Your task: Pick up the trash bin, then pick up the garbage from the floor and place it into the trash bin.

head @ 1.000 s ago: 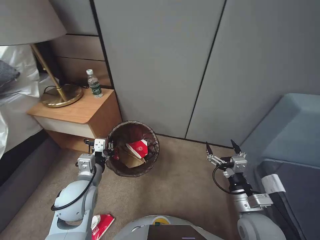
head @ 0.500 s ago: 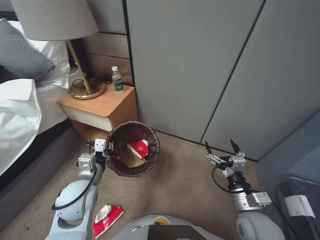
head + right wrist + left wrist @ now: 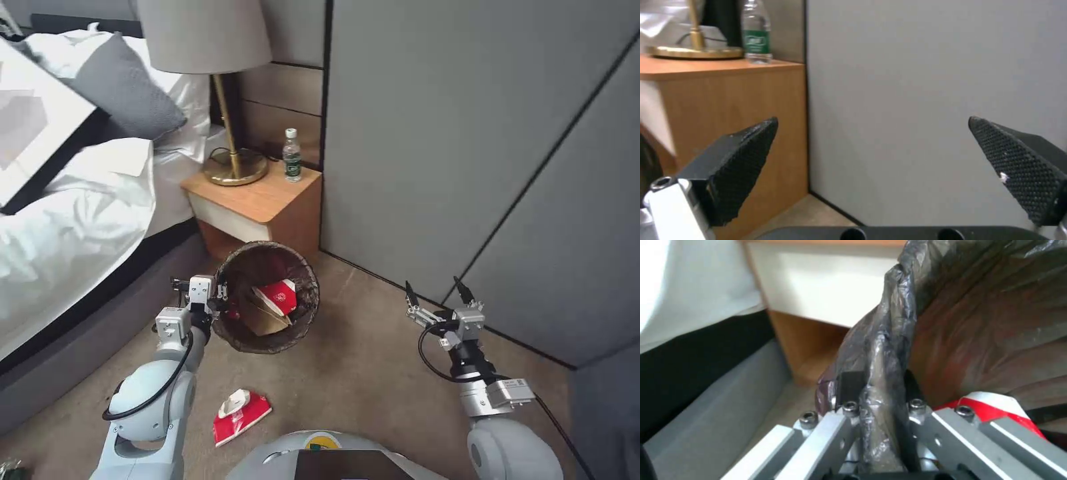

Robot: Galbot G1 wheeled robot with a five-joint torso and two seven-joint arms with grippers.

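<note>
**Concealed and cropped items, referenced to the trash bin**

The trash bin (image 3: 267,297) shows no white wall: the dark bag (image 3: 889,350) folded over its rim covers it, and the bag also hides the pads of the left gripper (image 3: 222,293) at the rim. Inside the bin, the tan paper bag (image 3: 257,319) is partly covered by a red-and-white carton (image 3: 279,295); print on that carton is too small to read. On the floor nearer the robot than the bin, the picture's lower-left edge crops a greenish object (image 3: 10,469), identity undeterminable. The lamp shade (image 3: 203,33), beyond the bin, is cropped at the top edge.
</note>
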